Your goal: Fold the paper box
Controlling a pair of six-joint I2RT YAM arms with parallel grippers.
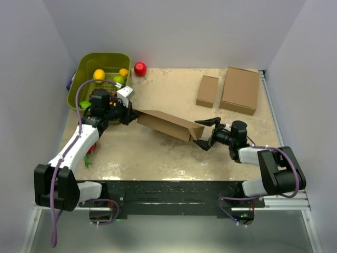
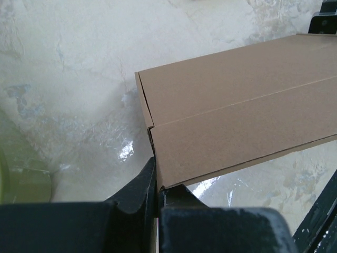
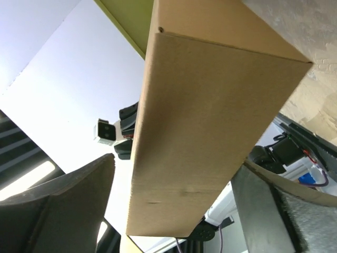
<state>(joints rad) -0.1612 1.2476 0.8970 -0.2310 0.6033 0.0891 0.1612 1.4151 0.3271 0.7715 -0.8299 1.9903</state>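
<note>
White walls close in a mottled beige surface [image 1: 158, 158]. No brand, label or lettering can be read on any of the cardboard: every face is plain brown.

At the far left corner stands a green bin [image 1: 84, 67]. It holds a yellow fruit [image 1: 99, 74], a smaller orange fruit [image 1: 124, 71] and a green fruit [image 1: 119, 80]. Anything deeper in it is hidden by the left arm. A red apple [image 1: 140, 68] sits on the surface just beside the bin's right wall. At the far right lie a small narrow box [image 1: 207, 91] and a medium flat box [image 1: 240, 90], side by side, both shut and apart from each other.

The paper box [image 1: 166, 125] lies at the middle of the surface, folded into a long shape, open at its right end, and running diagonally between the two arms. The left hand [image 1: 130, 113] is clamped on its left end. In the left wrist view the dark fingers [image 2: 142, 184] pinch a corner of the cardboard. The right hand [image 1: 199, 133] is spread wide around the box's right end. In the right wrist view the box passes between the two fingers, with a clear gap on one side, so nothing is gripped there.
</note>
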